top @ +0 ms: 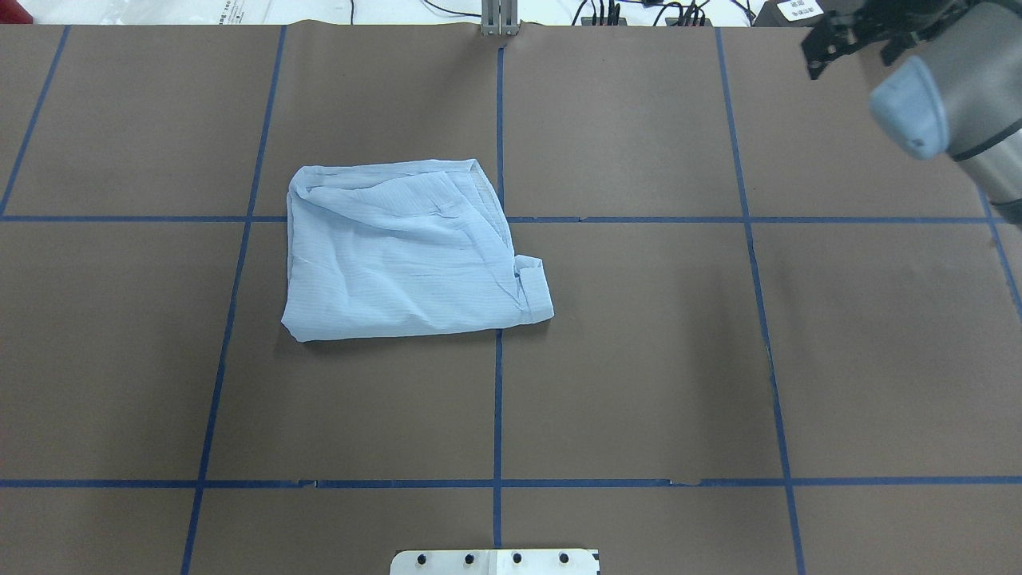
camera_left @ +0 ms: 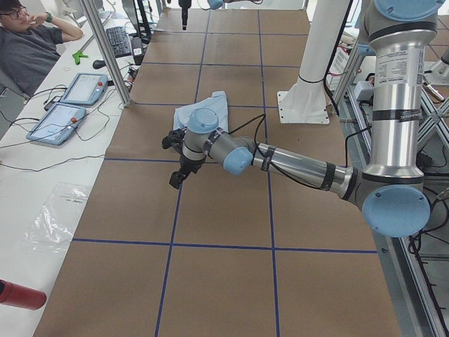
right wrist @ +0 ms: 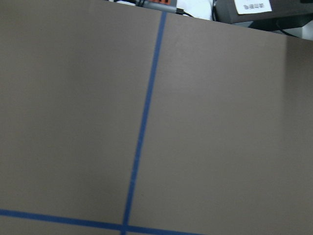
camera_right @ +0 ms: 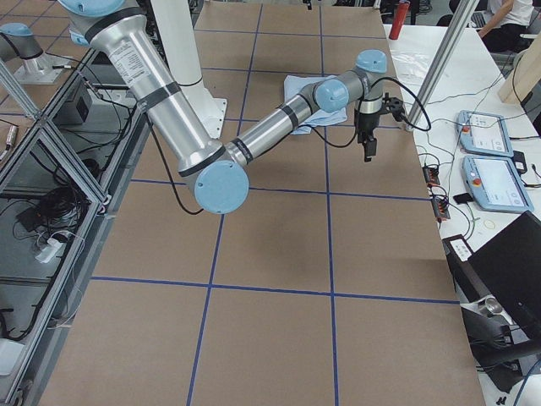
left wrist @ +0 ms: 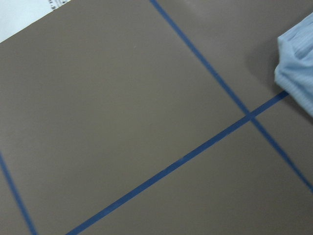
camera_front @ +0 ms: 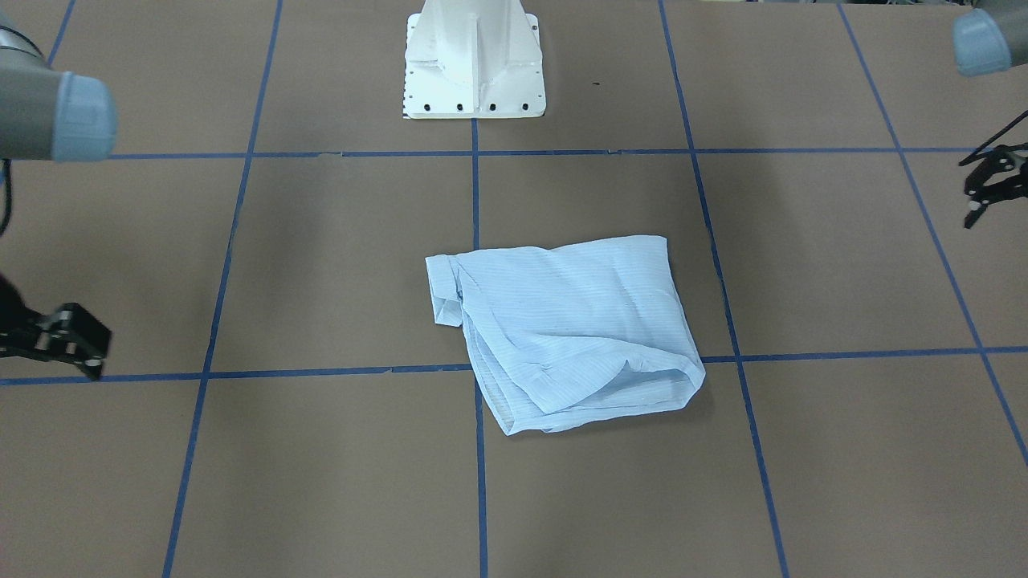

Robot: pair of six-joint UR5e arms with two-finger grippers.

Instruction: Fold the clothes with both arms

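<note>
The shirt (top: 399, 255) is lying near the middle of the worktop (top: 639, 359), mostly on the robot's left of the centre tape line (top: 497, 399). It's already down to a rough, lumpy rectangle, with a small bit poking out at the corner toward the robot's right. Both hands are way off at the ends of the worktop, nowhere near it. The left hand (camera_front: 970, 193) looks released with nothing in it, and so does the right hand (top: 850, 56). To me this is either done or one tidy-up fold short. If they go again, I'd want both hands coming in on the same edge, one per corner. Pinch through every layer, since that thin crinkly fabric will probably slide apart. Then lift low, move together, and lay it over square so the stray bit ends up tucked inside.
</note>
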